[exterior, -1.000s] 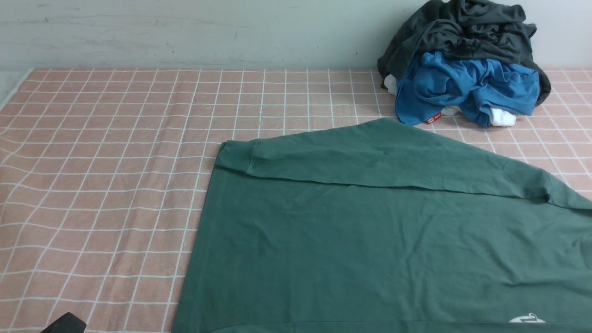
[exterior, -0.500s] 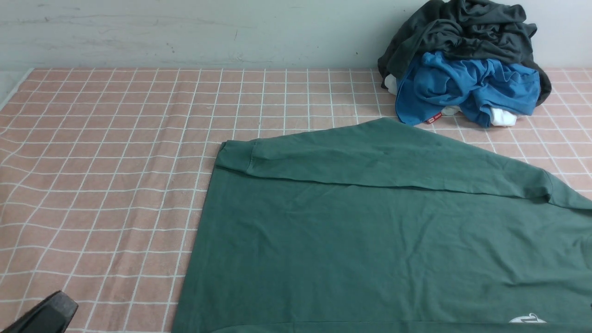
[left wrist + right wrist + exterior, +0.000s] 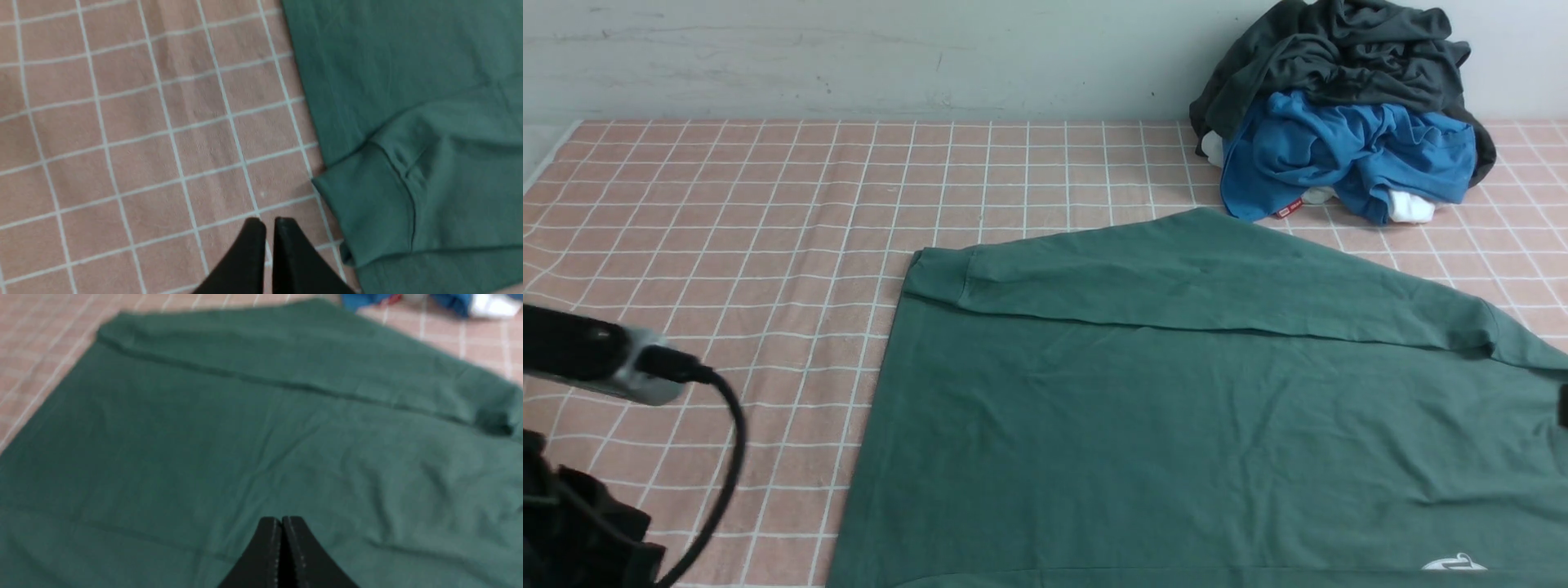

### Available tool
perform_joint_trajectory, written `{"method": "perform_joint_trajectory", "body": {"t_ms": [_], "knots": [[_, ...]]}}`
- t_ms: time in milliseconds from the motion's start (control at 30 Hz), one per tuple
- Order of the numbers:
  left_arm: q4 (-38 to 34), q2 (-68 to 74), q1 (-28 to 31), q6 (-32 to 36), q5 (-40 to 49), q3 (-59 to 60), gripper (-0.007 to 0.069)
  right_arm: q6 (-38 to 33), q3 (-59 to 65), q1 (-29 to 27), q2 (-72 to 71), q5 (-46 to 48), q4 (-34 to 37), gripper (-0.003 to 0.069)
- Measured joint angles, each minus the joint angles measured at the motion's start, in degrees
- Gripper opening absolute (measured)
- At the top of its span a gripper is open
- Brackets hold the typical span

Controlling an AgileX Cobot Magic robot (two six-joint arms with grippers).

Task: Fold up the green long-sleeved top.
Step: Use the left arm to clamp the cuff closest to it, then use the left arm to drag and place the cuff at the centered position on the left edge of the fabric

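The green long-sleeved top (image 3: 1176,408) lies flat on the right half of the table, one sleeve folded across its far edge with the cuff (image 3: 935,278) pointing left. A small white print (image 3: 1454,563) shows at the near edge. My left gripper (image 3: 269,222) hovers over the checked cloth just beside another cuff (image 3: 367,204) of the top (image 3: 408,102), its jaws parted by a narrow slit with nothing between them. My right gripper (image 3: 281,520) is shut and empty above the body of the top (image 3: 245,416). In the front view the left arm's wrist (image 3: 596,363) and a dark sliver of the right arm show.
A pink checked cloth (image 3: 727,245) covers the table up to the wall. At the back right is a heap of clothes: a charcoal-grey garment (image 3: 1339,49) over a bright blue one (image 3: 1339,151), with white bits (image 3: 1409,208) underneath.
The left arm has risen from the lower left corner into the front view. A dark sliver of the right arm now shows at the right edge. The top has not moved.
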Motion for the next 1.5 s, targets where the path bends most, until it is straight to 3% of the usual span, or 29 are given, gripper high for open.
{"method": "perform_joint_trajectory", "body": {"t_ms": [100,167,233,333,433,567,700,1067,1333,1500], "knots": [[0.11,5.35,-4.49,-0.43,0.46,0.15,0.0091,0.0,-2.02,3.91,4.83,6.24,-0.42,-0.0014],[-0.87,12.05,-8.86,-1.96,-0.07,1.25,0.0185,0.0,-2.05,8.52,8.25,13.25,-2.14,-0.0014],[-1.5,14.52,-10.17,-2.52,-1.33,2.26,0.0232,0.0,-1.68,10.15,9.32,15.29,-3.38,-0.0014],[-3.66,20.9,-11.24,-3.52,-6.38,4.37,0.0361,0.0,-0.16,12.44,9.79,16.85,-6.18,-0.0014],[-4.57,25.41,-11.31,-3.74,-10.6,4.7,0.044,0.06,0.5,12.43,9.87,16.32,-7.69,-0.0014],[-6.15,29.02,-11.31,-3.74,-13.77,4.7,0.0469,0.24,0.57,12.43,9.92,14.08,-7.95,-0.0014],[-7.45,32.36,-11.31,-3.74,-14.47,4.7,0.0443,0.24,0.62,12.43,9.99,12.02,-7.95,-0.0014],[-9.36,26.72,-11.35,-1.01,-14.95,4.6,0.0025,0.24,0.73,12.43,9.99,10.82,-7.95,-0.0014],[-9.56,22.73,-11.35,2.29,-12.43,1.56,0.0016,0.24,0.78,12.43,9.99,8.97,-7.95,-0.0014],[-9.51,22.74,-11.35,5.7,-8.87,-8.47,0.0013,0.24,0.78,12.43,9.99,5.88,-7.95,-0.0014]]}}
